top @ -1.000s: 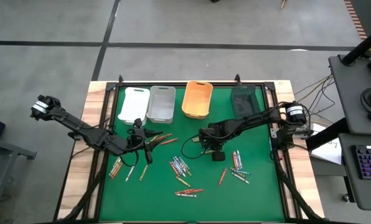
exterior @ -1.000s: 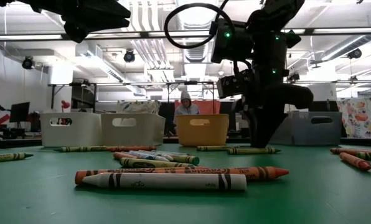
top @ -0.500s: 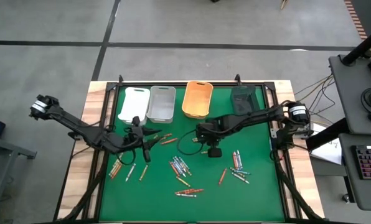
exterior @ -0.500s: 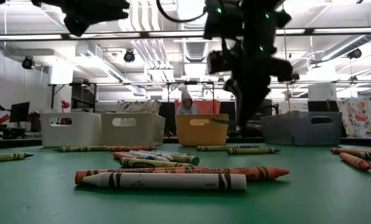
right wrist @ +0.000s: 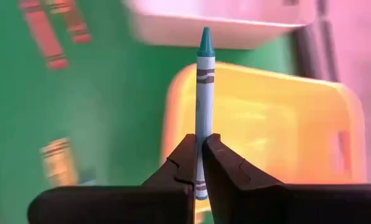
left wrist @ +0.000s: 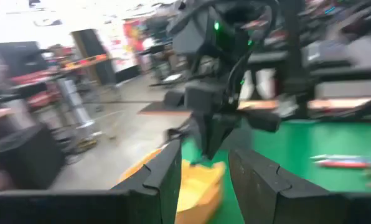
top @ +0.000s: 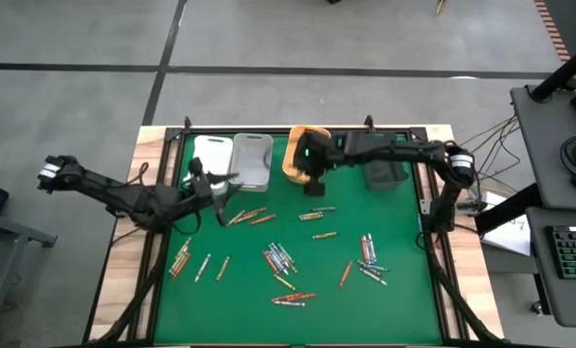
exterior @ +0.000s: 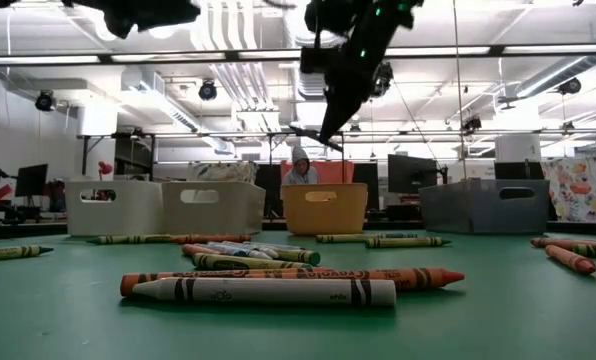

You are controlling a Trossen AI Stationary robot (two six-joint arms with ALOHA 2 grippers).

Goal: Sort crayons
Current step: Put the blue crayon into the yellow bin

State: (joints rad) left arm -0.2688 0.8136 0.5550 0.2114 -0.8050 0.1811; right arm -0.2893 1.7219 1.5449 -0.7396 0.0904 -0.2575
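Observation:
Many crayons point(top: 280, 257) lie scattered on the green mat. My right gripper point(top: 312, 184) hangs above the near rim of the orange bin point(top: 305, 145), shut on a pale blue crayon point(right wrist: 204, 81) with a teal tip. In the low view that gripper point(exterior: 326, 132) is high over the table. My left gripper point(top: 220, 184) stands open, level, near the grey bin point(top: 252, 159). In its wrist view nothing lies between its fingers point(left wrist: 204, 155). My right gripper pinches the crayon's blunt rear half point(right wrist: 201, 142) between its two fingers point(right wrist: 179, 168). The crayon lies across the fingers and its teal tip point(right wrist: 205, 38) sticks out well past them. The fingers slant down toward the orange bin, and the crayon is lifted clear.
A white bin point(top: 208, 159) and a black bin point(top: 383, 159) flank the grey and orange ones along the far edge. Crayon clusters lie at the near left point(top: 196, 263), middle point(top: 293, 298) and right point(top: 368, 253). A person point(exterior: 298, 170) is beyond the table.
My right gripper has risen from the mat's middle with the blue crayon and travelled toward the far edge, ending over the orange bin. My left gripper has moved up and toward the far edge, nearer the white and grey bins, rolling as it went.

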